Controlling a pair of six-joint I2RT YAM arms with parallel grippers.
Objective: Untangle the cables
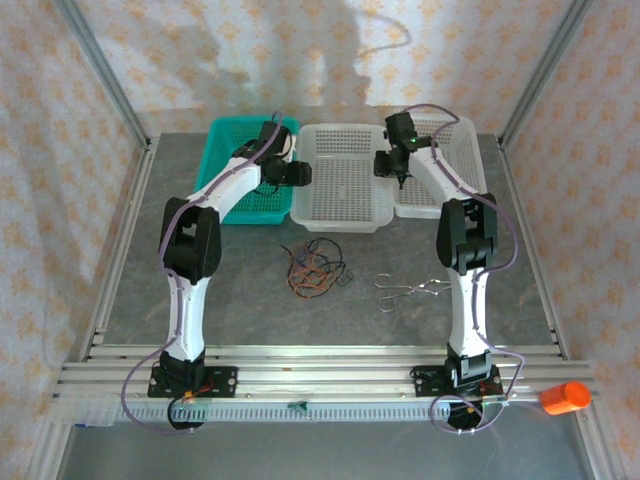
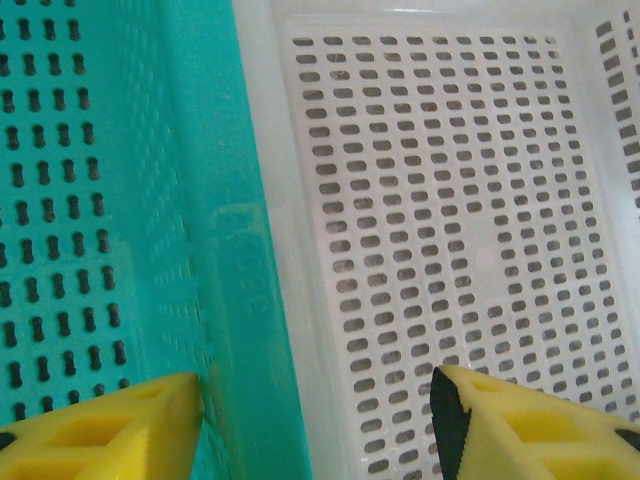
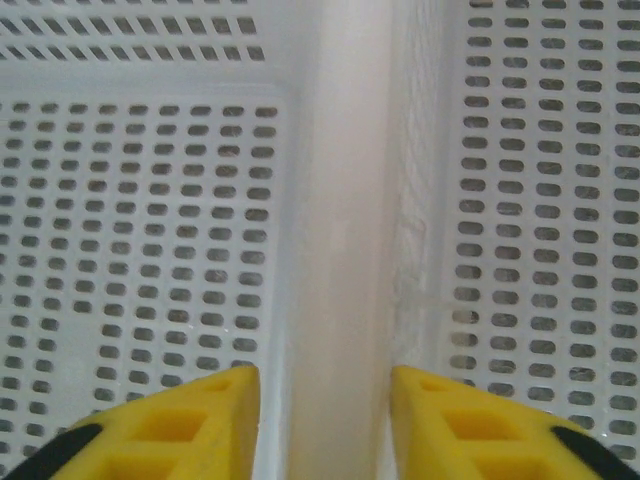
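Note:
The cables (image 1: 317, 266) lie as one tangled heap of thin black and orange-red wires on the grey table, in front of the baskets and between the two arms. My left gripper (image 1: 296, 174) hovers far from them, over the seam where the green basket (image 2: 120, 200) meets the middle white basket (image 2: 450, 200); its yellow fingers (image 2: 110, 430) stand open with nothing between them. My right gripper (image 1: 398, 172) hangs over the shared rims of the two white baskets (image 3: 345, 250), open and empty, its fingers (image 3: 170, 425) straddling that ridge.
A silver metal wire clip (image 1: 408, 291) lies on the table right of the tangle, near the right arm. The second perforated white basket (image 1: 455, 165) stands at the back right. An orange cylinder (image 1: 565, 397) sits on the front rail. Aluminium frame posts border the table.

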